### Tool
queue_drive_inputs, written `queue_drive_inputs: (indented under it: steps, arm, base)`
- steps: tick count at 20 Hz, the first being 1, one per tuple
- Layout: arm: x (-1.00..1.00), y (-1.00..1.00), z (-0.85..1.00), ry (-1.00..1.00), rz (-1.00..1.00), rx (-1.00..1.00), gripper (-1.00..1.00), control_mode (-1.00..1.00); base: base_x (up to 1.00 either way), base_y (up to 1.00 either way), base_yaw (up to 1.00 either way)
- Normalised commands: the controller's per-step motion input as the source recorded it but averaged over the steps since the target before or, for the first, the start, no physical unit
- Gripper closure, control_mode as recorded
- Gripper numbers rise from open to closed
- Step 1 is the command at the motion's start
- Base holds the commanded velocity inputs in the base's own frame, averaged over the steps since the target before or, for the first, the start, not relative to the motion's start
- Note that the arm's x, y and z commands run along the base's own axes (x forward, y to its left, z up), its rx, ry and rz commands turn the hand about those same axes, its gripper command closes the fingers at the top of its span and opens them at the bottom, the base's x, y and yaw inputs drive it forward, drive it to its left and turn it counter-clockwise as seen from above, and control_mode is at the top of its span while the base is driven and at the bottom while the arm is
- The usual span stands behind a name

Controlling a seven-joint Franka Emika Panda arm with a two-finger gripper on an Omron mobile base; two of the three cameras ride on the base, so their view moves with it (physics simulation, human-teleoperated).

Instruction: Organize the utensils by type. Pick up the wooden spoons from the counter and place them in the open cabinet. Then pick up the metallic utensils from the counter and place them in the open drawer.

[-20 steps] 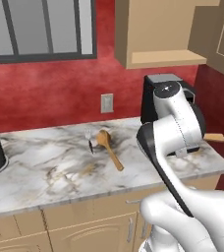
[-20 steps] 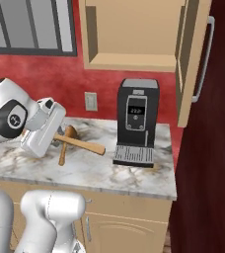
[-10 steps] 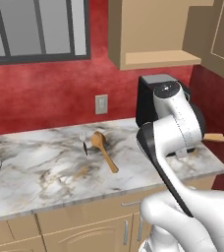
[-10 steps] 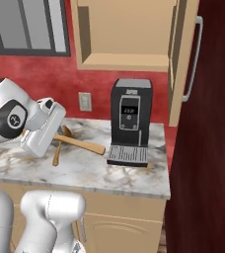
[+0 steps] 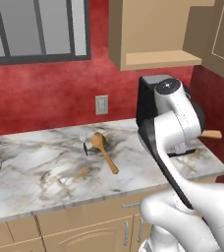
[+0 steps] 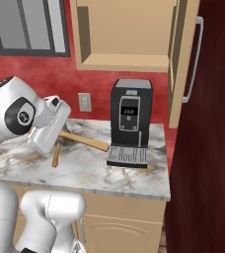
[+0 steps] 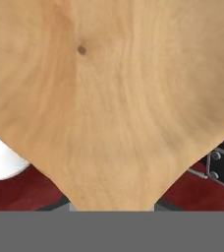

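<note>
Currently gripper point(image 6: 60, 132) is clamped on one wooden spoon point(image 6: 87, 142): light, rigid, smooth wood, best pinched near the bowl, which looms close in hand view. Arm is folded, hand low left of coffee machine point(image 6: 130, 121). Second spoon point(image 5: 103, 150) lies on counter point(image 5: 40, 165) further left; open cabinet point(image 6: 126, 34) above machine.
</note>
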Motion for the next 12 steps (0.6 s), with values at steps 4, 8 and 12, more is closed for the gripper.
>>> queue_drive_inputs:
  steps: [4, 8, 12]
  arm:
    - [0.14, -0.02, 0.15, -0.07, 0.06, 0.07, 1.0, -1.0]
    - [0.14, 0.0, 0.48, -0.18, 0.01, 0.05, 1.0, -1.0]
    - [0.28, 0.0, 0.61, -0.27, 0.0, 0.03, 1.0, -1.0]
  base:
    - [0.0, 0.0, 0.0]
    - [0.0, 0.0, 0.0]
    - [0.0, 0.0, 0.0]
